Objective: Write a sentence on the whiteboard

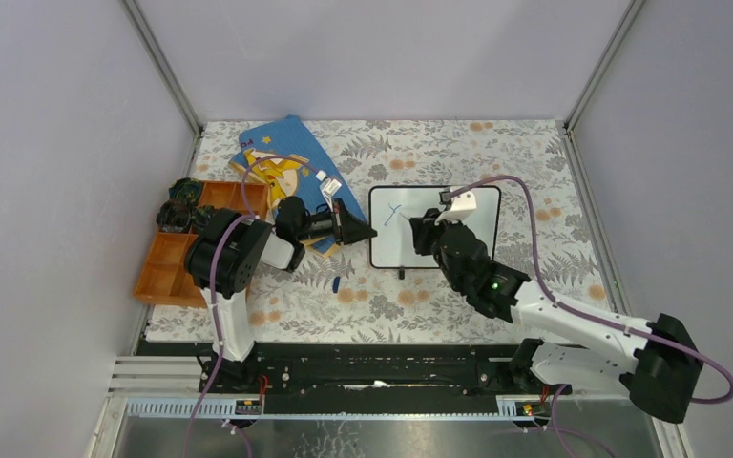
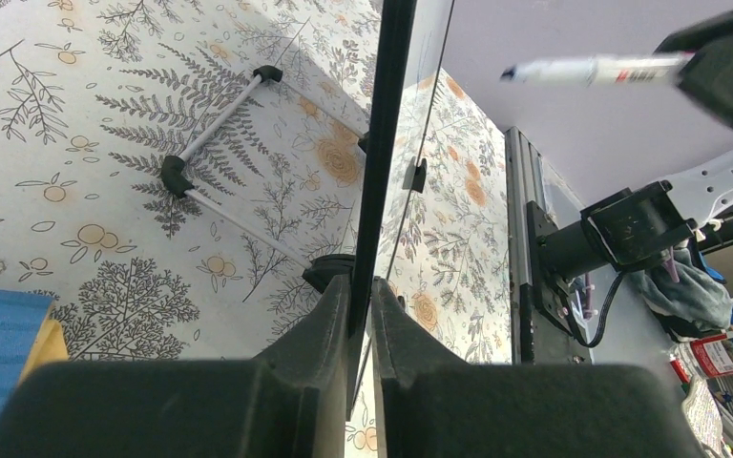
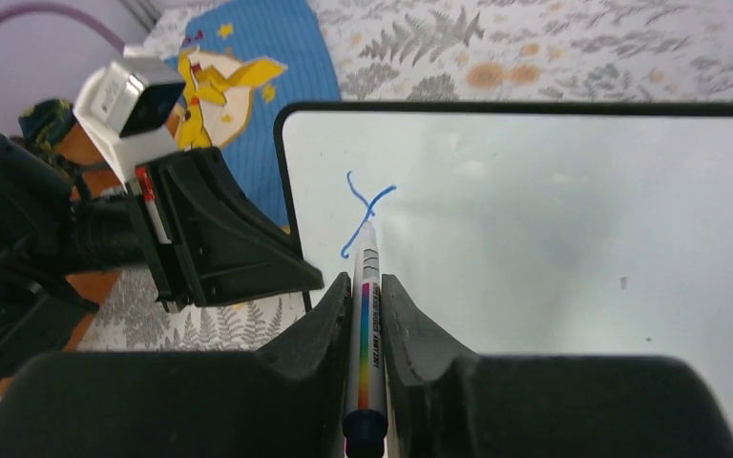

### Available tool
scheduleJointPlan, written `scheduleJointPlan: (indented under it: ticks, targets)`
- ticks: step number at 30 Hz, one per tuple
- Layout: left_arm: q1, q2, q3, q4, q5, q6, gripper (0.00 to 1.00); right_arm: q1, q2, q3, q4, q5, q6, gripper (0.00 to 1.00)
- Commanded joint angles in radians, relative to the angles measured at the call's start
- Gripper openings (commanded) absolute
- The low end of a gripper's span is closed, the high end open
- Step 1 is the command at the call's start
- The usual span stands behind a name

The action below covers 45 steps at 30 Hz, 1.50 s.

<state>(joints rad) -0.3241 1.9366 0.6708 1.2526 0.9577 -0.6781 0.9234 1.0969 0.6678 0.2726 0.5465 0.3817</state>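
My left end effector (image 2: 361, 286) clamps the left edge of the whiteboard (image 1: 391, 243), mid-way across the desk (image 1: 534, 181) beside the blue picture cloth (image 1: 282, 143), my right end effector (image 3: 367, 286) pinches the marker (image 3: 365, 334), and only 1 blue letter (image 3: 367, 205) is drawn, so I judge nearly the whole sentence is left.

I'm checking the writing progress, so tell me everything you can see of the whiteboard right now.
The whiteboard is a small glossy white rectangle in a thin black rounded-corner frame. It lies face up over the floral tablecloth, with a blue cloth beside its left edge. One blue stroke, shaped like a Y, sits near its far left corner; the rest in view is blank. The left gripper is shut on its left edge. The right gripper holds a marker with its tip in the air near that stroke.
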Motion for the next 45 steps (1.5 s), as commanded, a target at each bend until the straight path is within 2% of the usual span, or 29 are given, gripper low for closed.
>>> scheduleJointPlan:
  ticks: [1,9,15,29,45]
  targets:
    - [-0.006,-0.029,-0.016,-0.034,-0.006,0.029,0.0,-0.011,-0.067,0.004,-0.03,0.11,-0.08,0.0]
    - [-0.007,-0.029,-0.016,-0.045,-0.007,0.037,0.0,-0.015,-0.065,-0.001,-0.035,0.073,-0.089,0.0]
    - [-0.007,-0.027,-0.016,-0.053,-0.007,0.043,0.0,-0.014,-0.039,-0.002,0.034,0.024,-0.095,0.0]
    - [-0.007,-0.024,-0.013,-0.068,-0.007,0.055,0.0,-0.014,0.064,0.059,0.071,0.035,-0.111,0.0]
    - [-0.009,-0.028,-0.011,-0.073,-0.007,0.057,0.0,-0.014,0.089,0.053,0.014,0.039,-0.104,0.0]
